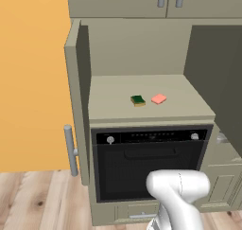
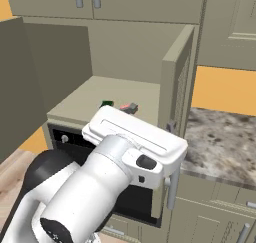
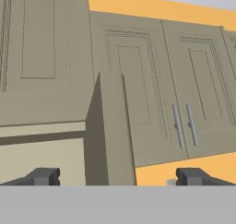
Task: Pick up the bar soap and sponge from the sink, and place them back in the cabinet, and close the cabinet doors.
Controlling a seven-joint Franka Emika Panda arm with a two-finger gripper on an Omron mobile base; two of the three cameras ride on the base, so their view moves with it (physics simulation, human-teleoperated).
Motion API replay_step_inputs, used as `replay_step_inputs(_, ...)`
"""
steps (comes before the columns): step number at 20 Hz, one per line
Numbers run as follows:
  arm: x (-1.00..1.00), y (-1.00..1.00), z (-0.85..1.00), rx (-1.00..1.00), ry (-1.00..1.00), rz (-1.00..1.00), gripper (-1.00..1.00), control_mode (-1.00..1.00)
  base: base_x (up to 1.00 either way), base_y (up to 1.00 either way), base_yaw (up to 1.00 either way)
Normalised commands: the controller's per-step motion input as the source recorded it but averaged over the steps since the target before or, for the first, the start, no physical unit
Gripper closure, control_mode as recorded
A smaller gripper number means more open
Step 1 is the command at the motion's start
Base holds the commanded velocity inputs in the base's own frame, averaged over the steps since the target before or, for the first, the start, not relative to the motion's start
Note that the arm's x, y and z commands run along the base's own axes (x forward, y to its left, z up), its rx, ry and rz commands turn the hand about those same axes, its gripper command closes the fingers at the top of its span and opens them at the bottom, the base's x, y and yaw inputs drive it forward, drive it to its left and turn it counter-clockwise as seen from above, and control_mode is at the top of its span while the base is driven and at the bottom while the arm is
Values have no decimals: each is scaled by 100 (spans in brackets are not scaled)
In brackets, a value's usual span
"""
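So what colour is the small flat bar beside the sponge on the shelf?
Salmon pink; the small flat bar shows best in the left base view.

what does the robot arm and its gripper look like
The arm is built of glossy white rounded cylinder segments with a dark grey to black joint section near its base. A small dark oval button sits near the flat white hand block. The gripper has two small dark grey, blocky finger tips. No cables are visible.
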Motion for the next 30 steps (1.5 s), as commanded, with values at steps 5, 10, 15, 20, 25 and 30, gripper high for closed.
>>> replay_step_inputs(5, 0, -15, -4, 0, 0, 2, -100, -100, 0, 0, 0)
replay_step_inputs(10, 0, -15, -1, 0, 0, 3, -100, -100, 0, 0, 0)
replay_step_inputs(15, 6, -10, -6, 0, 0, 7, -100, -100, 0, 0, 0)
replay_step_inputs(20, 25, -1, -12, 0, 0, 12, -100, -100, 0, 0, 0)
replay_step_inputs(25, 26, 0, -10, 0, 0, 13, -100, -100, 0, 0, 0)
replay_step_inputs(30, 30, -4, -8, 0, 0, 12, -100, -100, 0, 0, 0)
